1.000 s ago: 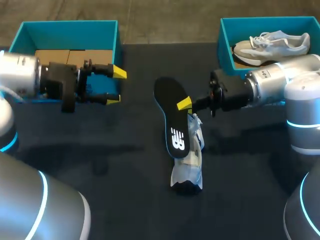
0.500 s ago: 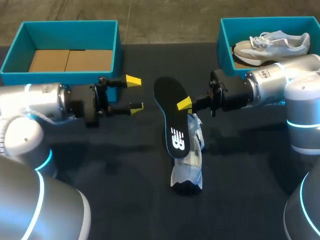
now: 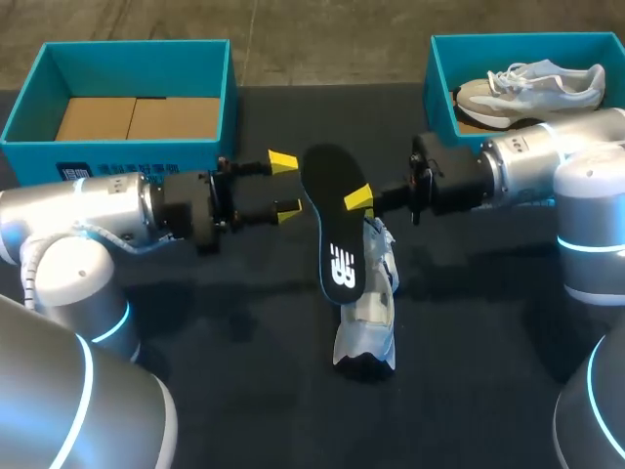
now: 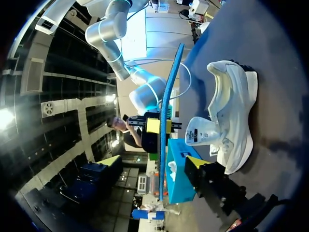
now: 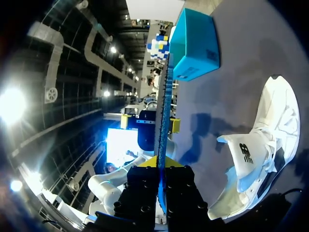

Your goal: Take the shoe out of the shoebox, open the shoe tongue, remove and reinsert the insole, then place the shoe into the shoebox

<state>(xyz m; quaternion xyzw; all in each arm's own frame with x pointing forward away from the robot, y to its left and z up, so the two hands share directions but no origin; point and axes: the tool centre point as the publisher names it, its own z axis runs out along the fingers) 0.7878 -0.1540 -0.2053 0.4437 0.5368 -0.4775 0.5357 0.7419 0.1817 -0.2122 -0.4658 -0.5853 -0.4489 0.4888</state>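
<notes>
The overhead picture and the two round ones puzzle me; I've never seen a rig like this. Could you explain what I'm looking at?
These are two robot arms at a black table, each ending in a two-finger gripper with yellow tips. The rectangular picture looks down from above and behind the robot. Each round one comes from a camera on an arm's wrist, looking along its fingers. On the table are a white shoe, a blue left shoebox and a blue right shoebox holding a second shoe. The right gripper is shut on the black insole, holding it flat in the air above the white shoe. The left gripper is open, close beside the insole.
</notes>
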